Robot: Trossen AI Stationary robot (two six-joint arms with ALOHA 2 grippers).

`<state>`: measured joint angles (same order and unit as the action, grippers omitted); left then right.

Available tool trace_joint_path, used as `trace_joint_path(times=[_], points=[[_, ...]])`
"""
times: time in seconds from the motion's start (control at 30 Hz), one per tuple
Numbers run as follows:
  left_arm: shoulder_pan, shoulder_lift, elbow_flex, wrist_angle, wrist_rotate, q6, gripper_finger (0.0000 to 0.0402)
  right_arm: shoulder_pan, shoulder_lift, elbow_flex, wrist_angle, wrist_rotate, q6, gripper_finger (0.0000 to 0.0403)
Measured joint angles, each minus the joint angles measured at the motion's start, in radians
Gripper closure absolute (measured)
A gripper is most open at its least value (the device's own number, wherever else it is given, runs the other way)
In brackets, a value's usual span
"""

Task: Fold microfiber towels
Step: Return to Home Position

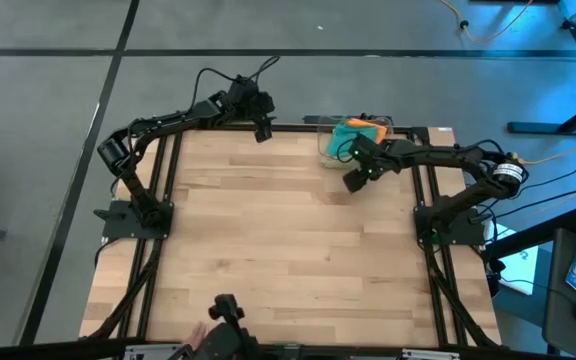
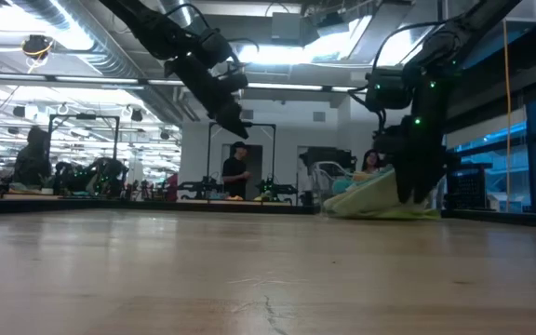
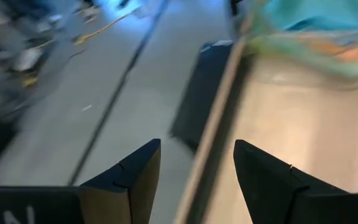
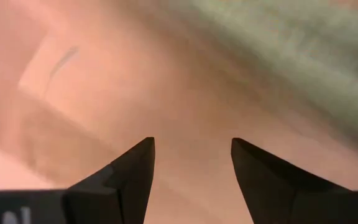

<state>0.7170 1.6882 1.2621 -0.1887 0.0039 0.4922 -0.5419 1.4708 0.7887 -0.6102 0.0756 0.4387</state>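
High view, table: pale wood table (image 1: 268,240), with one arm reaching in from each side.
High view, towels: the stack of towels (image 1: 356,134) sits at the far edge, right of centre. The teal towel (image 1: 348,136) is on top and the orange towel (image 1: 370,126) shows just behind it.
High view, bin: the clear bin (image 1: 325,150) stands around the stack. Its walls are faint and hard to trace.
High view, left gripper: the left gripper (image 1: 261,130) is over the far edge, left of the bin and well apart from it.
High view, right gripper: the right gripper (image 1: 352,184) is above bare wood, just on the near side of the bin. Its finger gap is unreadable from here.
Low view, left gripper: the left gripper (image 2: 234,126) hangs high in the air and carries nothing.
Low view, right gripper: the right gripper (image 2: 415,191) points down, close in front of the stack. Can't tell whether it touches the cloth.
Low view, towels: the heap rests low at the far edge. The pale green towel (image 2: 384,200) is outermost, with a teal patch at its left side.
Low view, room: people (image 2: 237,172) are well behind the table.
Left wrist view: the fingers (image 3: 135,180) are about half open with nothing between them. The table edge and grey floor (image 3: 104,74) lie beyond, with blurred teal and orange cloth farther off.
Right wrist view: the fingers (image 4: 129,174) are parted and empty over bare wood. A blurred pale green cloth lies ahead.
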Motion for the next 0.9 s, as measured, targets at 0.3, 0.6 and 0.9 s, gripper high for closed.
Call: trace_joint_path(times=[0.3,0.6,0.9], points=[[-0.003,0.0,-0.001,-0.046,-0.266,-0.043,0.0207,0.12,-0.112,0.062,-0.063,-0.031,-0.115,0.0187],[-0.072,-0.158,-0.002,-0.417,0.235,-0.337,0.0207,0.218,-0.288,0.075,-0.068,-0.044,-0.221,0.0187],[-0.341,-0.387,-0.036,-0.483,0.194,-0.416,0.0207,0.236,-0.374,0.07,-0.122,0.016,-0.219,0.0187]])
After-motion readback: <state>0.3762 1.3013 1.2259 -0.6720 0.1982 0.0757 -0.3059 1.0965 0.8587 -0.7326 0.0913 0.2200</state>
